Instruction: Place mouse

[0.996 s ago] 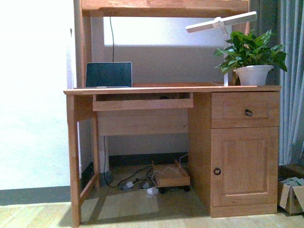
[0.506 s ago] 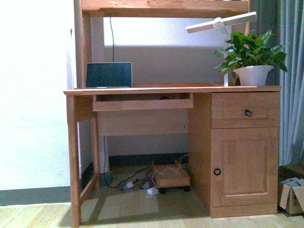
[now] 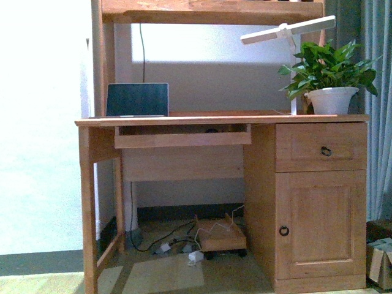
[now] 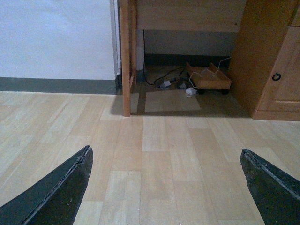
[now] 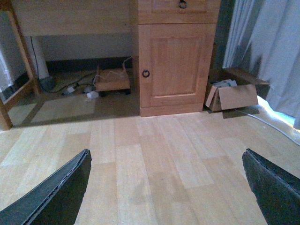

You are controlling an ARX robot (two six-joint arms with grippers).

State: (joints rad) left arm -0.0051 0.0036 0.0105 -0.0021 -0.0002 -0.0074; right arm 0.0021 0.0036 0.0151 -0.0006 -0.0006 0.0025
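Observation:
I cannot clearly make out the mouse. A small dark rounded shape (image 3: 212,130) shows just above the front edge of the pull-out tray (image 3: 182,138) under the desk top, too small to tell what it is. My left gripper (image 4: 165,150) is open and empty, low over the wooden floor in front of the desk's left leg (image 4: 125,56). My right gripper (image 5: 166,151) is open and empty over the floor in front of the cabinet door (image 5: 174,65). Neither arm shows in the front view.
The wooden desk (image 3: 220,119) carries a laptop (image 3: 137,100), a white lamp (image 3: 288,30) and a potted plant (image 3: 331,76). A drawer (image 3: 321,147) sits above the door. Cables and a wheeled stand (image 3: 220,236) lie underneath. A cardboard box (image 5: 232,93) and curtain (image 5: 267,51) are at the right.
The desk looks slightly larger and nearer in the front view than before, so the view has moved toward it. Nothing on the desk has moved.

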